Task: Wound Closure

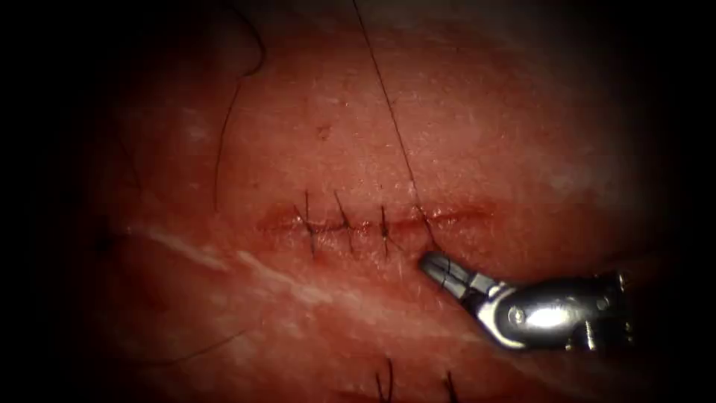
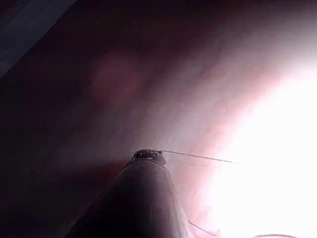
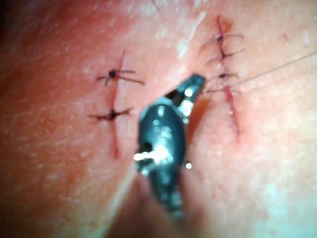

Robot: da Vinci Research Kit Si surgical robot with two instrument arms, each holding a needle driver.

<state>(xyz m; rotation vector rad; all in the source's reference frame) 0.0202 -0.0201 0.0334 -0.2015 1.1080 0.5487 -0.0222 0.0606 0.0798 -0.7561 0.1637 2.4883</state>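
My right tool (image 1: 432,263) sits pinched nearly closed just near the cut (image 1: 373,222), maybe holding the thin, floppy thread (image 1: 388,112), which I think needs gentle gripping.

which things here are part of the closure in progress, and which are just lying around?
In the job:
- tissue
- cut with four stitches across it
- thread running up from the rightmost stitch
- right tool, tip just below that stitch; what it holds can't be told
- left tool, a thread at its tip

Lying about:
- loose thread left of the cut
- older stitches on a second cut
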